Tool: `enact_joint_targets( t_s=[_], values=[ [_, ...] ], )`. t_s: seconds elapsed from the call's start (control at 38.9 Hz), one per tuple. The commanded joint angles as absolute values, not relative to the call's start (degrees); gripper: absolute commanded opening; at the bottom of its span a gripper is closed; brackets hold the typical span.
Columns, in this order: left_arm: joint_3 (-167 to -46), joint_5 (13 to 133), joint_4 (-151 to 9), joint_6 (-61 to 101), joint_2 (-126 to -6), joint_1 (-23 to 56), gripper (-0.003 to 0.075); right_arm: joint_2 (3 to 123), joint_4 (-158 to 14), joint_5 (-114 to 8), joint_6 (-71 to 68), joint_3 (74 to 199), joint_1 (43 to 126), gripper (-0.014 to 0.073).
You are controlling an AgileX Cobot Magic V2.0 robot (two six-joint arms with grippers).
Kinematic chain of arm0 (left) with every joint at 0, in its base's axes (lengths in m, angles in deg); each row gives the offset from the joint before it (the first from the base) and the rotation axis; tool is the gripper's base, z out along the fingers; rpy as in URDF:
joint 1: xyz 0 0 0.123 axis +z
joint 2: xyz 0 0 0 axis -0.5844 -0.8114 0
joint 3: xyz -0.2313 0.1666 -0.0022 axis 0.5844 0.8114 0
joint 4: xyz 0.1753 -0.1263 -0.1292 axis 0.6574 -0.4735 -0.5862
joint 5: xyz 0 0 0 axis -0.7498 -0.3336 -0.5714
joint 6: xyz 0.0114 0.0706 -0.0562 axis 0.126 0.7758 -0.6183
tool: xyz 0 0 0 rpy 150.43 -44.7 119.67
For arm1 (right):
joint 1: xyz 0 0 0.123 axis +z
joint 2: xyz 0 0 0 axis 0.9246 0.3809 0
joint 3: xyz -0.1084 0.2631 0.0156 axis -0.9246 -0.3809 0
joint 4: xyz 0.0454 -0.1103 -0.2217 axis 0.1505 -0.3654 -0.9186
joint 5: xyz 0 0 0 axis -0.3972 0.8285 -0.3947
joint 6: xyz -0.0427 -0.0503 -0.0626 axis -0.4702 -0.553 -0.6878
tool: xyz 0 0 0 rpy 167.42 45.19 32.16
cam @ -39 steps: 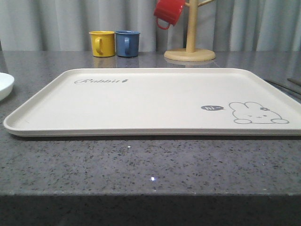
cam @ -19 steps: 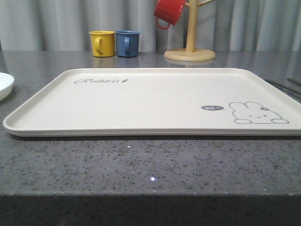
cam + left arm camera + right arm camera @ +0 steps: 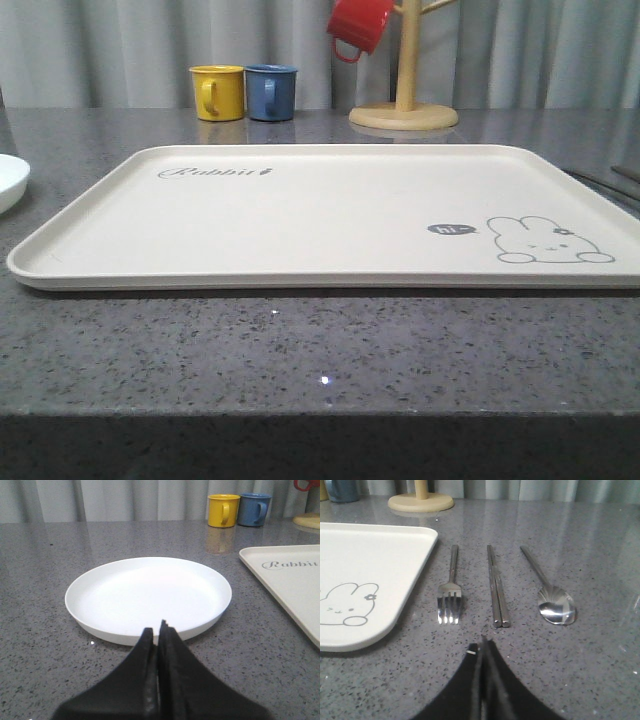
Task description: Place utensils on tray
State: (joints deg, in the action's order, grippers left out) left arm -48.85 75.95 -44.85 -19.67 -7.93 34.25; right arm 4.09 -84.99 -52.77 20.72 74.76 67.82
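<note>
The cream tray (image 3: 330,215) with "Rabbit" lettering and a rabbit drawing lies bare in the middle of the grey counter; its corner shows in the right wrist view (image 3: 380,555) and its edge in the left wrist view (image 3: 295,587). Beside the tray, on the counter, lie a silver fork (image 3: 450,587), a pair of chopsticks (image 3: 497,587) and a spoon (image 3: 551,597), side by side. My right gripper (image 3: 481,647) is shut and empty, just short of the chopsticks' near ends. My left gripper (image 3: 157,630) is shut and empty at the near rim of a white plate (image 3: 148,597).
The white plate's edge (image 3: 10,180) shows left of the tray. A yellow mug (image 3: 218,92) and a blue mug (image 3: 271,92) stand at the back. A wooden mug tree (image 3: 404,95) with a red mug (image 3: 358,28) stands behind the tray. Grey curtains close the back.
</note>
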Motion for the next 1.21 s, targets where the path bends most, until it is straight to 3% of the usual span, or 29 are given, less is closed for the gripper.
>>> enact_joint_targets(
  t_s=[0.0, 0.15, 0.31, 0.49, 0.69, 0.98, 1.08, 1.18],
  values=[
    [-48.7, 81.5, -45.4, -20.1, -6.7, 34.4, -0.0018, 3.1, -85.5, -47.6, 20.7, 74.9, 67.5, -0.0069],
    [-48.7, 88.0, -45.9, -20.1, -6.7, 34.4, -0.0018, 3.1, -85.5, -42.4, 20.7, 75.0, 67.5, -0.0069],
    [-50.9, 102.3, -45.9, -20.1, -6.8, 34.4, -0.0018, 3.1, -85.5, -38.6, 20.7, 80.2, 67.5, -0.0069],
    [-62.2, 93.1, -39.4, -20.1, -11.8, 34.4, -0.0018, 6.3, -85.5, -48.7, 20.7, 94.1, 67.5, -0.0058],
    [-73.7, 80.4, -36.7, -20.1, -27.1, 34.4, -0.0018, 21.0, -85.5, -56.0, 20.7, 104.4, 67.5, -0.0058],
    [-76.3, 80.8, -37.3, -20.1, -35.3, 34.4, -0.0015, 28.7, -85.3, -55.5, 20.7, 107.1, 67.5, -0.0054],
    [-76.3, 81.4, -37.3, -20.1, -35.3, 34.4, 0.0076, 28.7, -85.3, -56.0, 20.7, 107.1, 67.5, 0.0051],
    [-76.3, 81.4, -37.4, -20.1, -35.3, 34.4, 0.0326, 28.7, -85.4, -55.9, 20.7, 107.1, 67.5, 0.0271]
  ],
)
